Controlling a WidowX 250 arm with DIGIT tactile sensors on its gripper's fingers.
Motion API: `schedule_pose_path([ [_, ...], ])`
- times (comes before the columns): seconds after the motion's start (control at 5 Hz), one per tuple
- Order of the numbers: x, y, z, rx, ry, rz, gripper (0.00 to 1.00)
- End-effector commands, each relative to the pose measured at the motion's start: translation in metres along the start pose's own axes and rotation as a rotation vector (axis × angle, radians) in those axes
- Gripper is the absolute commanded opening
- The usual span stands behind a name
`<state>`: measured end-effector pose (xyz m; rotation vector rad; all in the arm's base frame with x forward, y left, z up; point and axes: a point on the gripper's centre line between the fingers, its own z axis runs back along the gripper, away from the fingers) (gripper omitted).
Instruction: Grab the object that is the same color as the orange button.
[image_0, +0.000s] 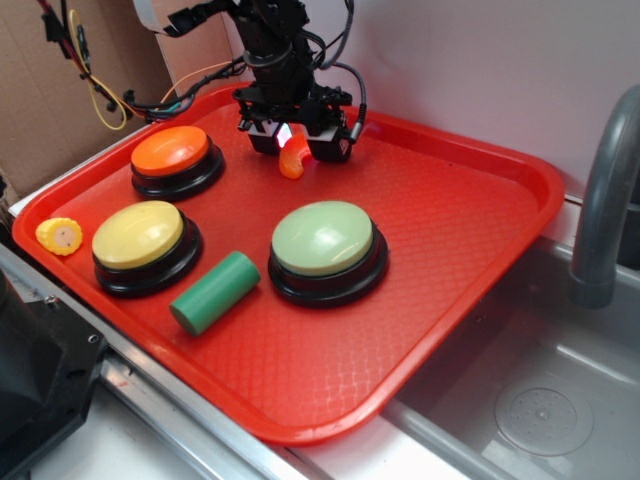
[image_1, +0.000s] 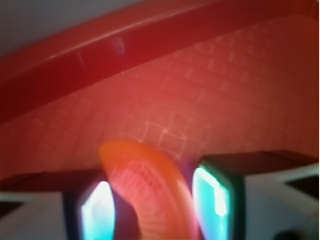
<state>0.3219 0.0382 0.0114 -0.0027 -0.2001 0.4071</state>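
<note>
The object, a small glossy orange crescent, lies between the fingers of my gripper at the back of the red tray. The gripper is closing on it, and the crescent's lower tip sticks out below the fingers, on the tray floor. In the wrist view the orange crescent fills the gap between the two glowing pads of the gripper, pressed against the right pad. The orange button, with its dome top on a black base, sits to the gripper's left, apart from it.
A yellow-topped button and a pale green-topped button stand nearer the front, with a green cylinder lying between them. A yellow corn piece rests at the tray's left rim. A steel sink and grey faucet lie to the right.
</note>
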Motion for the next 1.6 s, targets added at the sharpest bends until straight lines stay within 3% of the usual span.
schedule_pose_path([
  [0.0, -0.001, 0.011, 0.009, 0.003, 0.068, 0.003, 0.0],
  [0.4, 0.005, -0.002, 0.07, -0.015, 0.055, -0.013, 0.0],
  [0.8, -0.02, -0.02, 0.15, -0.107, 0.085, -0.126, 0.0],
  [1.2, -0.051, -0.006, 0.19, -0.173, 0.174, -0.169, 0.0],
  [1.4, -0.048, -0.002, 0.19, -0.162, 0.188, -0.177, 0.0],
])
